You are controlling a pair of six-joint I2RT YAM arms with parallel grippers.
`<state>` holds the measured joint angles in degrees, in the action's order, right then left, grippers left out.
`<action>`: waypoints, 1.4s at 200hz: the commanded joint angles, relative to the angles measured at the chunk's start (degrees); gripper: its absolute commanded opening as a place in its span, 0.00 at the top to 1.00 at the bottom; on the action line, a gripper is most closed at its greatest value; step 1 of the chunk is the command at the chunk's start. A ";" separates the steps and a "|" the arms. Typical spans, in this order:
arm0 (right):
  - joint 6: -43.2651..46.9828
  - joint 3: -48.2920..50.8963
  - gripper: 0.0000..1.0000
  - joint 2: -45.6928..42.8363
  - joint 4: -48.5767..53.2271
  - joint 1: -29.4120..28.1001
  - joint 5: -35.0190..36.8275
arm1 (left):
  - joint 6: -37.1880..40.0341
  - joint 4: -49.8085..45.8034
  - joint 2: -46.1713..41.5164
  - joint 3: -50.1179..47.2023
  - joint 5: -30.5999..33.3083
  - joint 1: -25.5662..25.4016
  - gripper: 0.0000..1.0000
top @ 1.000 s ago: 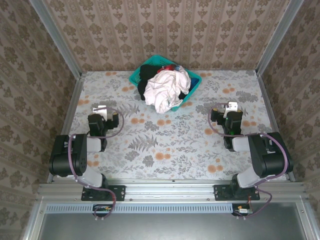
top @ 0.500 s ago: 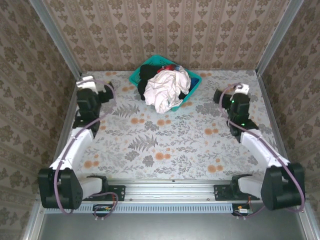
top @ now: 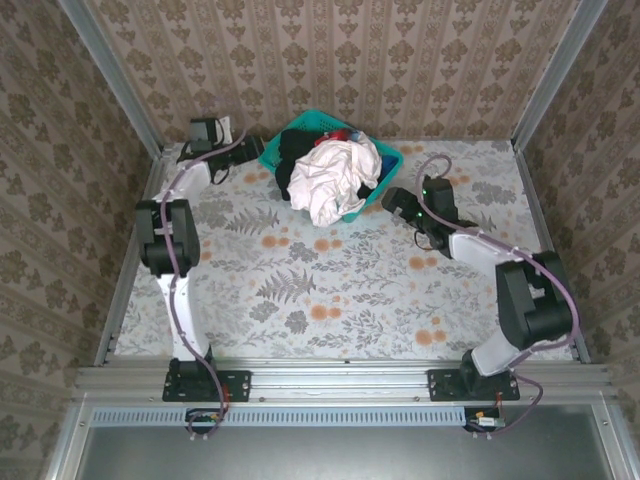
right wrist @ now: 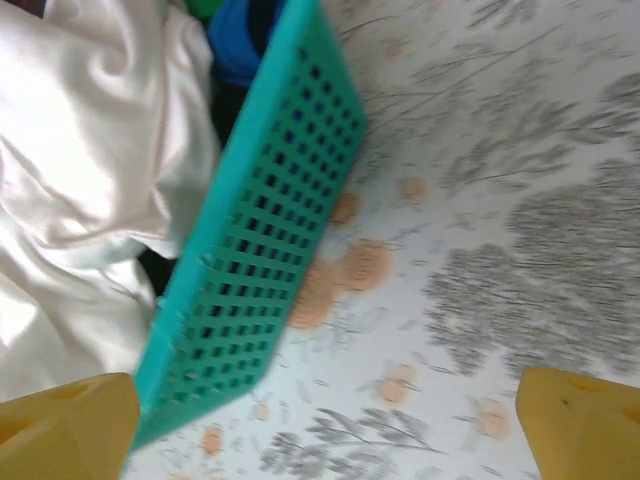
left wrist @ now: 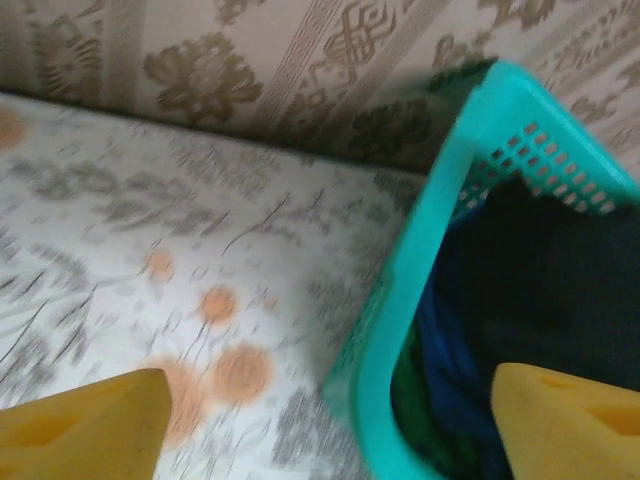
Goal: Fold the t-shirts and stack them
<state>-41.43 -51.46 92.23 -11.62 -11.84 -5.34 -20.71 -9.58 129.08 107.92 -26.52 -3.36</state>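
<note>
While its yellow fingers (left wrist: 80,425) stand wide apart on nothing, the left pincer (left wrist: 330,435) straddles the left corner of the basket (top: 270,157). One finger is over the table (top: 330,290), the other over the dark cloth (left wrist: 560,270) inside. The right pincer (right wrist: 320,430) is likewise spread and empty, just beside the basket's right wall, with the white shirt (top: 335,175) spilling over the rim close by. That shirt and the dark cloth lie heaped in the basket at the far middle of the table; nothing is out, spread or folded.

A second ago both arms sat folded near their bases, well away from the basket. Half a second ago they were stretched up along the table's two sides. Now each has swung inward, and they flank the basket. The heap itself has not shifted. I judge the reach nearly over and a shove of the basket at hand. The task is at its very start, and the white shirt, on top and hanging out, looks easiest to take.
</note>
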 commanded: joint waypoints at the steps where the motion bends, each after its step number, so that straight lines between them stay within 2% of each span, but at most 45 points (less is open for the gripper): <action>1: -5.67 -4.08 0.05 4.16 -4.54 -0.27 -2.83 | -0.05 -7.40 3.75 8.13 -7.78 -0.70 0.21; 13: -6.71 -5.61 0.07 6.77 -5.40 -0.39 -2.85 | 0.35 -7.77 4.90 8.99 -9.48 -1.24 0.24; 40: -8.13 -9.88 0.12 11.80 -5.54 -0.51 -3.49 | 2.20 -8.81 4.96 7.07 -8.72 -2.01 0.30; 66: -9.05 -13.21 0.20 15.88 -6.22 -1.38 -4.68 | 1.08 -7.31 3.59 3.18 -8.70 -1.26 0.48; 95: -11.13 -16.94 0.38 20.59 -6.74 -2.06 -6.76 | -1.60 -1.49 0.10 -3.74 -9.60 -0.06 0.73; 124: -10.85 -22.16 0.56 24.30 -4.70 -3.65 -8.18 | -2.05 1.50 -6.23 -11.66 -8.98 1.10 0.82; 141: -9.69 -25.92 0.60 26.40 -1.67 -4.62 -8.77 | -3.44 3.91 -11.68 -18.85 -7.52 2.53 0.81; 164: -8.68 -31.04 0.60 29.32 1.43 -6.57 -9.44 | -7.23 5.34 -19.39 -28.84 -3.24 5.87 0.69; 177: -7.94 -35.20 0.61 31.62 4.12 -7.94 -10.42 | -8.02 5.49 -23.89 -33.54 -0.74 7.80 0.56; 185: -7.58 -37.48 0.61 32.90 5.76 -8.82 -10.35 | -7.53 4.33 -26.36 -35.55 1.42 8.66 0.55; 197: -7.43 -39.96 0.61 34.08 7.37 -10.38 -8.62 | -5.74 0.77 -30.26 -37.01 5.24 9.06 0.51; 214: -8.14 -42.72 0.62 35.53 8.94 -12.63 -4.73 | -3.68 -4.00 -34.80 -37.88 11.36 9.03 0.38; 238: -10.44 -47.93 0.64 39.04 9.30 -15.24 -1.81 | -2.28 -7.54 -40.27 -39.35 15.33 9.18 0.34; 267: -9.08 -62.09 0.55 47.04 12.77 -17.23 -7.15 | -0.83 -8.63 -45.34 -42.00 15.06 8.55 0.24; 280: -8.32 -70.04 0.52 51.60 15.44 -17.82 -10.28 | 0.85 -9.83 -46.35 -42.23 15.10 6.55 0.24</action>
<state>-50.83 -109.56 137.12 -0.19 -27.81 -8.95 -23.73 -14.90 84.62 67.22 -13.58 5.65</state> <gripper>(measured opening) 0.461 0.757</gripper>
